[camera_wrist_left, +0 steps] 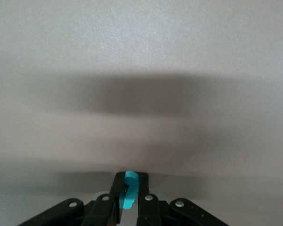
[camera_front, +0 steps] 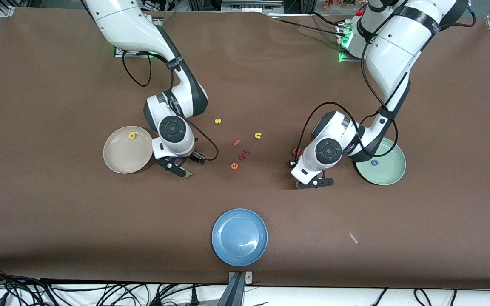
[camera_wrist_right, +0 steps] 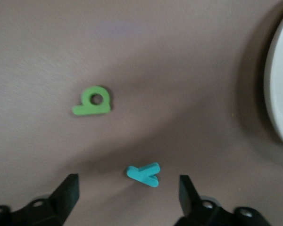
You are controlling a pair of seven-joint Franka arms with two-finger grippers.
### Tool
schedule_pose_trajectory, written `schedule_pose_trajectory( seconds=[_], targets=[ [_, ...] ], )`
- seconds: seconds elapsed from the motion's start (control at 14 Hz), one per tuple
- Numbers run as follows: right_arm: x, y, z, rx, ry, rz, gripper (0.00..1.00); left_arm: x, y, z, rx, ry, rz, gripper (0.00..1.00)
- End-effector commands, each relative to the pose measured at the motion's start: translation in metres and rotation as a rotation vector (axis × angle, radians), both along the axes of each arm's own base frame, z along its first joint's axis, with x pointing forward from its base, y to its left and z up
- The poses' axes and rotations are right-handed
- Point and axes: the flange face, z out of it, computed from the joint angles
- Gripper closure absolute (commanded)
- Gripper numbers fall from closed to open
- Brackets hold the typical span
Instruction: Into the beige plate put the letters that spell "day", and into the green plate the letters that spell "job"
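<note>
The right gripper [camera_front: 180, 168] is low over the brown table [camera_front: 58, 212], just beside the beige plate [camera_front: 128, 149] on the side toward the left arm's end. Its fingers [camera_wrist_right: 68, 190] are spread wide and grip nothing. In the right wrist view the teal "y" [camera_wrist_right: 143, 174] lies flat on the table between the fingertips, touching neither. The green "d" [camera_wrist_right: 92, 101] lies a little past them, close to the "y" but apart from it. In the front view, the "d" shows at the tip of this gripper. The yellow "a" [camera_front: 132, 136] lies in the beige plate, near the rim farther from the front camera. The left gripper [camera_front: 315, 182] is low over the table beside the green plate [camera_front: 387, 176], toward the right arm's end. Its fingers [camera_wrist_left: 117, 188] are closed on the teal "j" [camera_wrist_left: 129, 190], which stands pinched on edge between the tips. The blue "o" [camera_front: 374, 162] lies in the green plate, close by this arm's wrist. The salmon-pink "b" [camera_front: 297, 151] lies on the table beside that wrist, partly hidden by it. Between the two grippers lie a yellow "s" [camera_front: 217, 121], a yellow "n" [camera_front: 257, 135], a pink "f" [camera_front: 237, 143], dark red pieces [camera_front: 245, 154] and an orange "e" [camera_front: 234, 166]. A blue plate [camera_front: 239, 237] sits nearer the front camera than both.
</note>
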Motion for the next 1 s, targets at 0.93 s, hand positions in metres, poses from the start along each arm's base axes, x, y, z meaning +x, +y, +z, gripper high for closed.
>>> schedule_pose_trajectory(
  seconds=[0.93],
  targets=[
    [-0.034,-0.029,-0.020,0.081,-0.105,-0.118,0.42,-0.003,0.272,0.060,-0.006,0.322,-0.212,0.93]
  ],
)
